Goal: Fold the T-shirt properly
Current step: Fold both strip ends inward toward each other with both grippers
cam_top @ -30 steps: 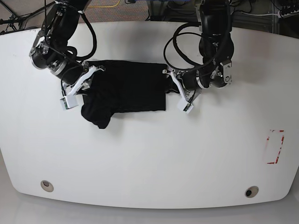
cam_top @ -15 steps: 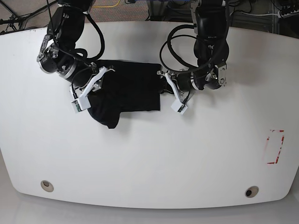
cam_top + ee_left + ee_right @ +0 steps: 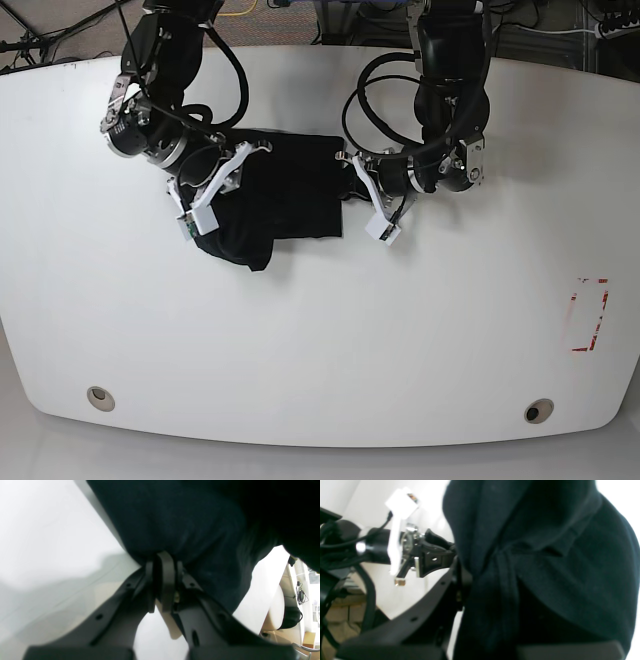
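Clamping T-shirt (image 3: 285, 190) edge: left gripper (image 3: 162, 580) jaws | right gripper (image 3: 461, 585) jaws pinch bunched cloth

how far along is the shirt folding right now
Partly done: the T-shirt is still mid-fold, with one end held up off the table. In hand: the left pincer and right pincer each clamp an edge. Left: a bunched lump hangs out at the near-left corner, so flattening and final folds remain.
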Motion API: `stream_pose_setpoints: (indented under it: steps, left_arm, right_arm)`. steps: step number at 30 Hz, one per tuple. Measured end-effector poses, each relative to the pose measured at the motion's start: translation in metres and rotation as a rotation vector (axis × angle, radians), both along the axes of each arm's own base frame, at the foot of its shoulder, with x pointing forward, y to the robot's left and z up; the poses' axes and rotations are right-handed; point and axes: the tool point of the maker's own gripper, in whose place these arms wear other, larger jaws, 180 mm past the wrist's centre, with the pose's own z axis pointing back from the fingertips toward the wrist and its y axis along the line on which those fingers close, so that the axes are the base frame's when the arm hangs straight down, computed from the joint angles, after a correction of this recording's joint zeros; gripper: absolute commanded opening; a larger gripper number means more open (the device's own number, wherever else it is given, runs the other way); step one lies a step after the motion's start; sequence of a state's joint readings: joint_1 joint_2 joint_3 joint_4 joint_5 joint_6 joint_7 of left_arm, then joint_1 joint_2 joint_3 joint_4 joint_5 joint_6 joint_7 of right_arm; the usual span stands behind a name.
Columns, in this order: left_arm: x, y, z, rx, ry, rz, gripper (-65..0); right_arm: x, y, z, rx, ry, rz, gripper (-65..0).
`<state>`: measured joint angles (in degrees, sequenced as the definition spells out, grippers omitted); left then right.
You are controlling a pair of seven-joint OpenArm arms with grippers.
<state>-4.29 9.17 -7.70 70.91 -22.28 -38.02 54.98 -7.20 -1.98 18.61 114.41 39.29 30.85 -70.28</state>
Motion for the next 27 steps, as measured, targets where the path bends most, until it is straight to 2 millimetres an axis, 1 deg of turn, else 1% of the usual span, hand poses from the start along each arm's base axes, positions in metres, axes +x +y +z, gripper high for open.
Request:
stream_pose_setpoints:
  steps: [6, 10, 12, 16, 17, 19, 21, 24, 27]
  left_arm:
    - [0.0, 0.0, 0.0, 0.0, 0.001, 0.0, -61.2]
    - [0.0, 0.0, 0.0, -0.001, 0.001, 0.0, -61.2]
    - [0.0, 0.0, 0.0, -0.001, 0.001, 0.0, -61.2]
    - [0.0, 0.0, 0.0, -0.001, 0.001, 0.0, -61.2]
    - [0.0, 0.0, 0.0, -0.001, 0.001, 0.0, -61.2]
    - [0.0, 0.0, 0.0, -0.001, 0.001, 0.0, -61.1]
    - [0.0, 0.0, 0.0, -0.001, 0.001, 0.0, -61.1]
    - [0.0, 0.0, 0.0, -0.001, 0.002, 0.0, -59.6]
    - [0.0, 0.0, 0.0, -0.002, 0.001, 0.0, -55.7]
  right_arm:
    - [0.0, 0.007, 0.0, 0.014, -0.001, 0.002, -59.0]
    - [-0.001, 0.017, -0.001, 0.009, 0.001, 0.029, -53.0]
    - [-0.001, 0.026, 0.001, 0.018, -0.004, 0.052, -47.9]
    - [-0.002, 0.049, 0.008, 0.055, -0.025, 0.1, -32.3]
    - [-0.001, 0.054, 0.012, 0.078, -0.034, 0.098, -29.8]
    - [0.002, 0.059, 0.017, 0.113, -0.038, 0.082, -23.8]
    - [0.005, 0.06, 0.019, 0.135, -0.04, 0.062, -19.8]
    - [0.007, 0.061, 0.018, 0.13, -0.03, 0.043, -18.1]
    - [0.006, 0.059, 0.015, 0.098, -0.025, 0.058, -19.3]
